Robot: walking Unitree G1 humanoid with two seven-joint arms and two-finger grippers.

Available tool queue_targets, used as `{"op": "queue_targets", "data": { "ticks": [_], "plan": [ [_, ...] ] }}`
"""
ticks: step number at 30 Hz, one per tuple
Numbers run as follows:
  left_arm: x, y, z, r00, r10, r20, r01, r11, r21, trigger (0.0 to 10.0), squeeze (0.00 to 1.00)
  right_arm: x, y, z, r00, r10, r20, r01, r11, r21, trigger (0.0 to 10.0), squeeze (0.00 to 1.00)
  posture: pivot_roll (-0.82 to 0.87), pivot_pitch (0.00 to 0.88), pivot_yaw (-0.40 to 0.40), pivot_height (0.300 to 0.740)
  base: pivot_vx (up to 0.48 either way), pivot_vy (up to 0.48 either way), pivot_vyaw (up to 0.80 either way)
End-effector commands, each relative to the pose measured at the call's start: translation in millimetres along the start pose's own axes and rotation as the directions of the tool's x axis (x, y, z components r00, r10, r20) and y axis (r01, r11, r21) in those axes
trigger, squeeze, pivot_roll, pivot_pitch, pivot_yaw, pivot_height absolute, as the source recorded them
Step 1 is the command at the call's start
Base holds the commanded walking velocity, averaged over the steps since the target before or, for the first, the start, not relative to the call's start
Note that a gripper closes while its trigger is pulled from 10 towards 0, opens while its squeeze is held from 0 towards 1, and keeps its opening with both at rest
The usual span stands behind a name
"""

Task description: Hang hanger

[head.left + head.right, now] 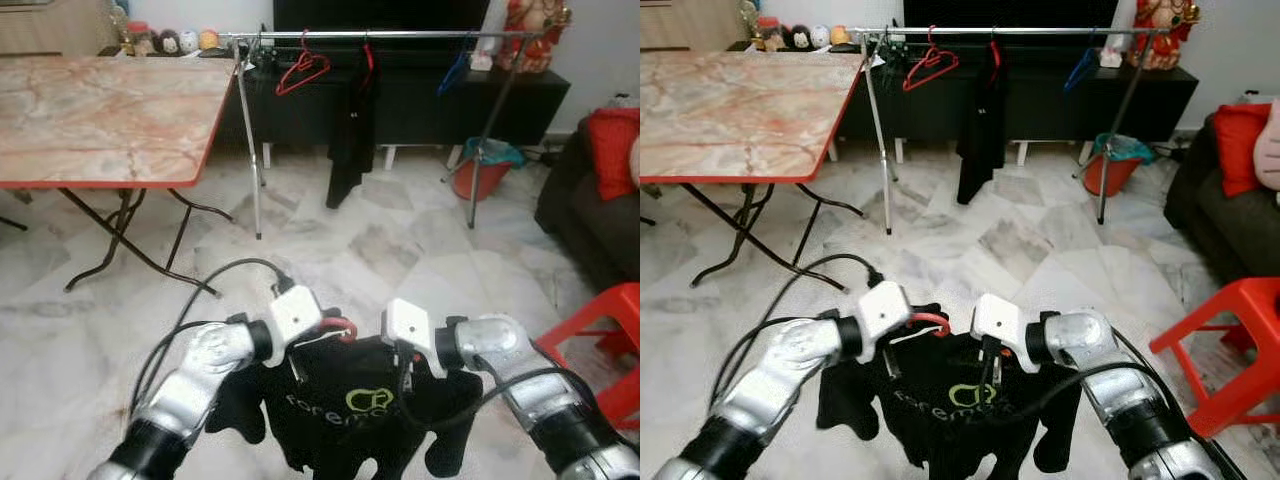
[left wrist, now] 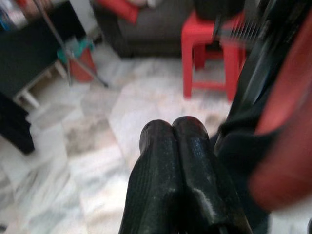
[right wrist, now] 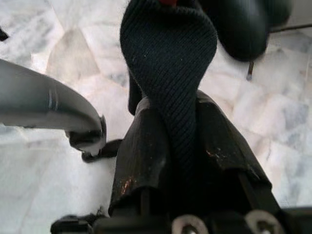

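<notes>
A black T-shirt (image 1: 350, 410) with a green logo hangs on a red hanger (image 1: 340, 328) low in front of me, between my two arms. My right gripper (image 3: 168, 112) is shut on a fold of the shirt's fabric (image 3: 168, 53), which loops out past the fingers. My left gripper (image 2: 171, 127) is at the hanger's left side, fingers pressed together with nothing seen between them; the blurred red hanger and black cloth lie beside it. Across the room stands the metal clothes rail (image 1: 400, 35).
On the rail hang an empty red hanger (image 1: 302, 68), a black garment (image 1: 352, 130) and a blue hanger (image 1: 455, 70). A marble-top folding table (image 1: 100, 120) stands at left. A red stool (image 1: 600, 340) and dark sofa (image 1: 590, 220) are at right, an orange bucket (image 1: 480, 172) by the rail's foot.
</notes>
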State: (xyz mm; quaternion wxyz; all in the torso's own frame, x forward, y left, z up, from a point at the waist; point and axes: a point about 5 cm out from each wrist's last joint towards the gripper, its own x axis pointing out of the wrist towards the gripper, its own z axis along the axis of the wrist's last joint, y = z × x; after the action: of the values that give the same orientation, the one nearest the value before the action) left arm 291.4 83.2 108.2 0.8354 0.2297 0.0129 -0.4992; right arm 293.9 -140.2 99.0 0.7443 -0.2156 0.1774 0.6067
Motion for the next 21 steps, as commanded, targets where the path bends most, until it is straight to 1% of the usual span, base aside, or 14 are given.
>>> {"op": "queue_targets", "data": {
  "ticks": [1,2,4,6,7,10,11,14,17,18,19,21],
  "plan": [
    [8.8,-8.2,-12.6,0.996,-0.039,-0.075,0.042,0.998,0.035,10.0,0.00,3.5,-9.4,9.6,1.000,-0.018,-0.017,0.017,0.998,-0.060,10.0,0.00,0.04,0.017,-0.044,0.740,0.000,0.000,0.00],
    [10.3,-9.2,-13.3,0.996,-0.046,-0.080,0.049,0.998,0.033,10.0,0.00,4.6,-11.0,9.7,0.999,-0.025,-0.024,0.023,0.998,-0.062,10.0,0.00,0.04,0.018,-0.043,0.740,0.000,0.000,0.00],
    [14.5,-10.7,-11.2,0.993,-0.070,-0.099,0.080,0.992,0.099,10.0,0.00,12.9,-17.2,8.1,0.998,-0.051,-0.049,0.048,0.997,-0.062,10.0,0.00,0.04,0.022,-0.036,0.740,0.000,0.000,0.00],
    [14.8,-12.2,-11.8,0.990,-0.084,-0.110,0.097,0.989,0.113,10.0,0.00,18.3,-18.6,7.0,0.997,-0.061,-0.054,0.058,0.997,-0.052,10.0,0.00,0.04,0.025,-0.028,0.740,0.000,0.000,0.00],
    [14.6,-13.1,-15.2,0.986,-0.096,-0.133,0.113,0.986,0.125,10.0,0.00,23.9,-20.5,4.3,0.994,-0.083,-0.069,0.081,0.996,-0.032,10.0,0.00,0.04,0.025,-0.028,0.740,0.000,0.000,0.00],
    [12.5,-14.7,-24.1,0.972,-0.129,-0.198,0.160,0.976,0.145,10.0,0.00,30.3,-17.0,-1.0,0.992,-0.072,-0.104,0.069,0.997,-0.034,10.0,0.00,0.05,0.031,-0.024,0.740,0.000,0.000,0.00],
    [12.2,-15.8,-27.7,0.963,-0.151,-0.223,0.187,0.971,0.151,10.0,0.00,32.3,-14.1,-1.4,0.993,-0.060,-0.097,0.057,0.998,-0.034,10.0,0.00,0.05,0.031,-0.022,0.740,0.000,0.000,0.00],
    [13.6,-17.0,-33.3,0.953,-0.170,-0.250,0.210,0.967,0.145,10.0,0.00,33.2,-13.4,0.1,0.996,-0.055,-0.076,0.053,0.998,-0.034,10.0,0.00,0.05,0.033,-0.017,0.740,0.000,0.000,0.00],
    [13.8,-12.8,-34.6,0.958,-0.129,-0.255,0.181,0.965,0.192,10.0,0.00,30.7,-15.8,-0.3,0.996,-0.057,-0.063,0.055,0.998,-0.030,10.0,0.00,0.04,0.037,-0.017,0.740,0.000,0.000,0.00],
    [11.4,-5.5,-34.0,0.968,-0.082,-0.237,0.125,0.978,0.169,10.0,0.00,26.6,-16.8,-4.0,0.995,-0.060,-0.079,0.057,0.998,-0.031,10.0,0.00,0.04,0.040,-0.016,0.740,0.000,0.000,0.00],
    [11.4,-5.5,-34.0,0.968,-0.082,-0.237,0.125,0.978,0.169,10.0,0.00,26.6,-16.8,-4.0,0.995,-0.060,-0.079,0.057,0.998,-0.031,10.0,0.00,0.04,0.040,-0.016,0.740,0.000,0.000,0.00],
    [2.1,7.0,-30.7,0.981,-0.016,-0.194,0.044,0.989,0.139,10.0,0.00,19.1,-17.0,-12.0,0.991,-0.077,-0.110,0.074,0.997,-0.034,10.0,0.00,0.04,0.040,-0.016,0.740,0.000,0.000,0.00]
  ]
}}
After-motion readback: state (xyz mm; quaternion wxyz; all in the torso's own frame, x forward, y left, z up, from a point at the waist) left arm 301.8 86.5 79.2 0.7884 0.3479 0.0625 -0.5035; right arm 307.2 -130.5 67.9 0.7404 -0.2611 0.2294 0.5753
